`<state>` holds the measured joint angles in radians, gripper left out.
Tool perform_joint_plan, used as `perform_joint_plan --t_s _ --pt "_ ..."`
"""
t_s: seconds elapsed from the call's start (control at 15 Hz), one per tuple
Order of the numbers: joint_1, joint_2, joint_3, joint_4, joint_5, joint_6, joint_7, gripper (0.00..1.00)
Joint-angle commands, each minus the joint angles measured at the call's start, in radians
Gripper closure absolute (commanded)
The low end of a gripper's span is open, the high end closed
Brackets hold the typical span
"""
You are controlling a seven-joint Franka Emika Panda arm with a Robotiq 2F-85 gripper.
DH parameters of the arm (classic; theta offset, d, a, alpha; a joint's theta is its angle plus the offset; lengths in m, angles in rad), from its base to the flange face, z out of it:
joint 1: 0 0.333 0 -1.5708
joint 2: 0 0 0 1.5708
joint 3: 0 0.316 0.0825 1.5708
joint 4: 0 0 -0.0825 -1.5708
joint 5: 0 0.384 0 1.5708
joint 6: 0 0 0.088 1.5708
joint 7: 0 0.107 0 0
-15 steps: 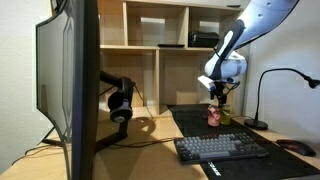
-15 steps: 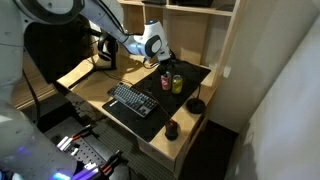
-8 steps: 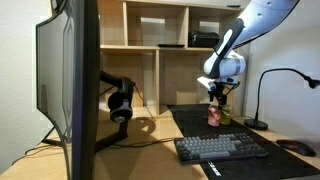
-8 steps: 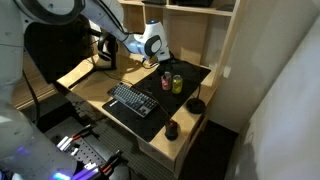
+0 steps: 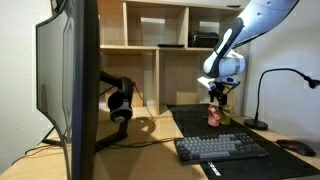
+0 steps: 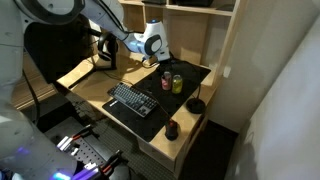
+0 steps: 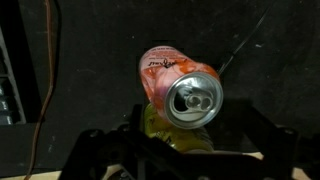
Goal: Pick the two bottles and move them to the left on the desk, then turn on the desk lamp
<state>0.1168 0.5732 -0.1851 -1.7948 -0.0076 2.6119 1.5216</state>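
Note:
In both exterior views the two cans stand side by side on the desk's black mat: a pinkish-red one and a yellow-green one. My gripper hangs open just above them and holds nothing. The wrist view looks straight down on the pinkish-red can's silver top, with the yellow-green one right beside it. The gripper has its dark fingers spread wide to either side of the pair. The slim black desk lamp stands beside the cans, its round base on the desk.
A large monitor fills the near side. Black headphones hang beside it. A keyboard lies on the mat, with a mouse nearby. A wooden shelf unit with open cubbies rises behind the desk.

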Motion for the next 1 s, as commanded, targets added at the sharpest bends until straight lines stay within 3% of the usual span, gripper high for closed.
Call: perform_joint_plan --t_s 0.0,0.33,0.4,0.53,0.6,0.93 --pt "-0.007 -0.004 0.008 0.005 0.008 -0.032 -0.014 0.0" --pt "0.0 -0.007 0.006 0.009 0.012 -0.079 0.009 0.0" --pt "-0.002 0.001 0.009 0.003 0.008 -0.033 0.0 0.0" --pt "-0.003 0.001 0.009 0.004 0.007 -0.048 0.003 0.0" --pt "0.03 -0.087 -0.005 -0.076 -0.016 -0.061 0.028 0.0" --pt "0.061 -0.026 -0.002 -0.026 -0.042 -0.063 0.124 0.0"
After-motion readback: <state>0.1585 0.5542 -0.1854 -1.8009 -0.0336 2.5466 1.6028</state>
